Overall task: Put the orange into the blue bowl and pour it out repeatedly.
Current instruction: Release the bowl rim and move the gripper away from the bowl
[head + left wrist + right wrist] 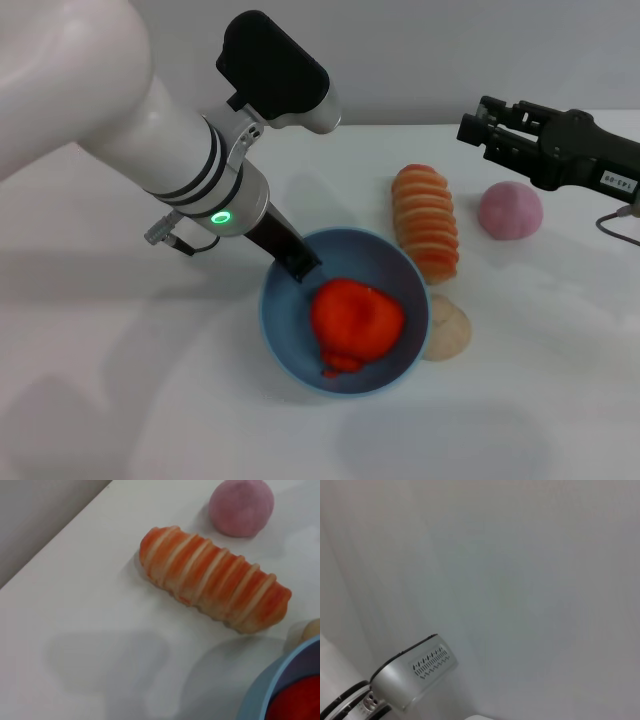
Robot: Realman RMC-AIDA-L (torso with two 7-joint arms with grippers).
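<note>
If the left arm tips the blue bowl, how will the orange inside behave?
The orange looks soft and lumpy, so it would probably tumble rather than roll smoothly. The blue bowl looks smooth inside, so the fruit should slide out easily.

— We see bright, even light from overhead in the head view, with no hard glare on the white table (pixel 120 400).

— Agreed; under the blue bowl (pixel 283 340) only a faint, soft-edged shadow spreads toward 6 o'clock. The left wrist view looks soft all over.

— There the striped roll (pixel 215 585) is mildly blurred, and pale grey shadows lie at 7 o'clock of it.

— In the right wrist view we get flat, dull grey, nearly featureless.
</note>
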